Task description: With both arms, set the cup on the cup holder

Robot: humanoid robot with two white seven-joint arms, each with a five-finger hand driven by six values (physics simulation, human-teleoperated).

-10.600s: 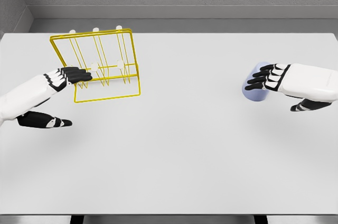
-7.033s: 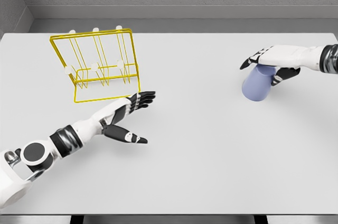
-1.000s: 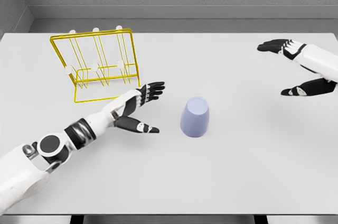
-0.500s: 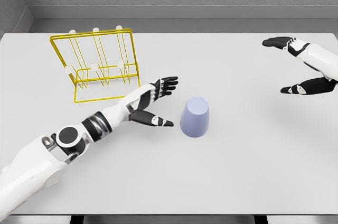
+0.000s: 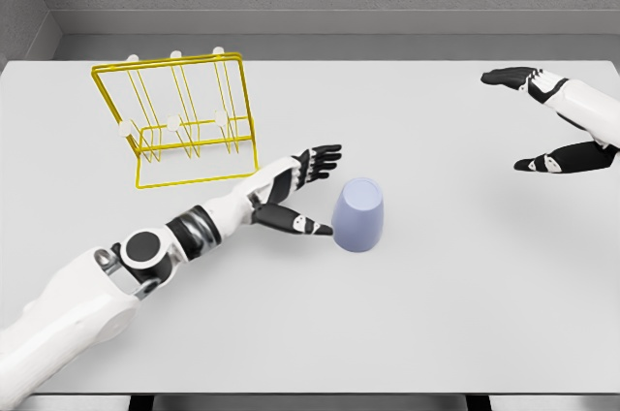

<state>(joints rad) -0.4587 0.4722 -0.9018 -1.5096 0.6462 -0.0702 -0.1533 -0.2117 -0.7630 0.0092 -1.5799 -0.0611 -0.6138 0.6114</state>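
Grey walls are seen behind a wide white desk (image 5: 436,314), which fills most of the head view. Near the middle of the desk a pale lavender cup (image 5: 358,215) is found standing upside down, its closed base turned upward and its wider rim resting on the surface.

From the lower left the left arm is stretched across the desk toward the cup. The left hand (image 5: 302,188) is held just beside the cup's left side, with its dark fingers (image 5: 325,157) spread and extended above and to the left of the cup, and its thumb (image 5: 300,225) pointed at the cup's lower left wall. The thumb tip is seen at, or all but at, the cup's wall; whether contact is made cannot be told. Nothing is grasped by this hand: the fingers are apart and the cup is not enclosed.

A yellow wire cup holder (image 5: 184,118) is set at the desk's rear left, its frame tilted and its pegs capped in white. It is well apart from the cup, behind and to the left of the left hand.

At the far right edge the right hand (image 5: 552,120) is held above the desk with fingers spread wide and thumb apart, nothing being gripped. It is well apart from the cup.
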